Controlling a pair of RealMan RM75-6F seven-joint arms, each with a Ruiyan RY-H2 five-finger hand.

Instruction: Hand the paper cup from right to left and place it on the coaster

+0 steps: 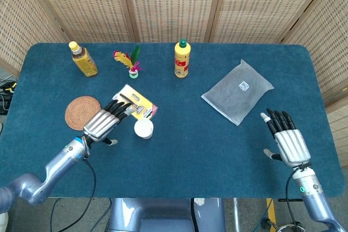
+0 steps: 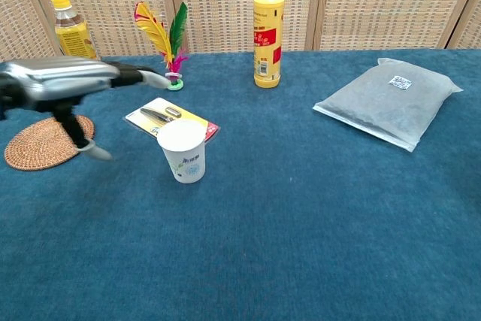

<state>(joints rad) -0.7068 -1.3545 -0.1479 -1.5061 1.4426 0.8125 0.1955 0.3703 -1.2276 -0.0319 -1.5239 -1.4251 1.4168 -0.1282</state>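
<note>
The paper cup (image 1: 143,129) stands upright just right of the empty, spread left hand (image 1: 103,122); the right hand (image 1: 287,140), also spread, hangs well apart.

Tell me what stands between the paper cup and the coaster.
Only the left hand hovers over the stretch between the paper cup and the coaster; the tool card lies behind that line, and nothing else shows on it.
</note>
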